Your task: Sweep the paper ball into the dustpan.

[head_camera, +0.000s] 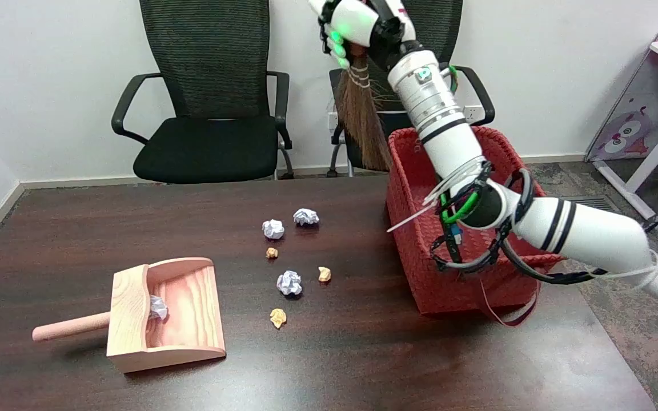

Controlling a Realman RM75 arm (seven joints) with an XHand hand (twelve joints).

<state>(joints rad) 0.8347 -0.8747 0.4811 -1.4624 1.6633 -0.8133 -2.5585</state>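
The right hand [352, 25] grips a brown straw hand broom [363, 123] high, just left of the red woven basket [420, 240], bristles hanging down. On the dark wooden counter [363, 354], a pale wooden dustpan [183, 308] holds one white crumpled paper ball [157, 308]. Three more white paper balls [289, 282] and small tan scraps [277, 318] lie between dustpan and basket.

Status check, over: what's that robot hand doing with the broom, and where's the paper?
Right hand holds broom high, just left of the red basket. One white paper ball in the dustpan; three white and three tan on the table. Nothing blocking.
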